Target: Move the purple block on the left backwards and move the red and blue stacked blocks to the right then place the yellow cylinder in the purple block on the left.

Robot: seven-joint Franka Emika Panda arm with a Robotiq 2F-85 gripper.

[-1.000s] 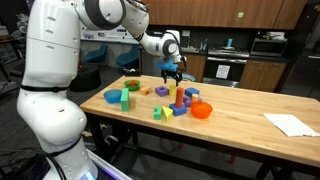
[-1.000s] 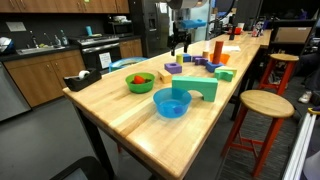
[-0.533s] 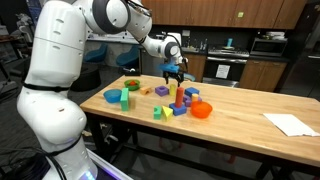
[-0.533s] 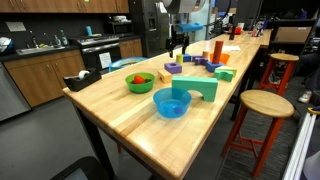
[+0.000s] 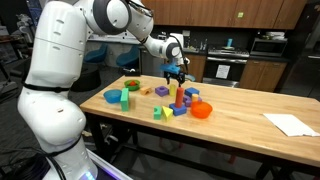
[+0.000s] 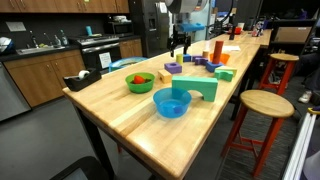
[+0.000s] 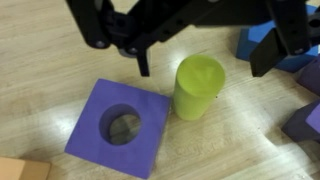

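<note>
Wrist view: end effector point(image 7: 205, 55) spread wide, holding nothing, its fingers point(image 7: 141, 58) on either side of the yellow cylinder point(image 7: 198, 88). The cylinder stands upright on the bench point(image 7: 40, 60), just beside the right edge of the purple block point(image 7: 90, 135); cannot tell whether they touch. It is not in the block's round hole, which is empty. In an exterior view the end effector point(image 5: 174, 72) hangs over the cluster, near the red and blue stacked blocks point(image 5: 179, 95).

Risks, as judged:
- The finger on the purple block's side comes down close to that block's corner. If it lands on the block, it may shove the block off its spot or stop the descent short.
- Round, smooth side, upright stance: an off-centre squeeze likely tips or rolls the cylinder before the pinch sets.
- The hole looks scarcely wider than the cylinder. A small offset or tilt at release would probably leave it perched on the rim or leaning.
- A blue block point(image 7: 247, 40) sits near the other finger and may get nudged.
</note>
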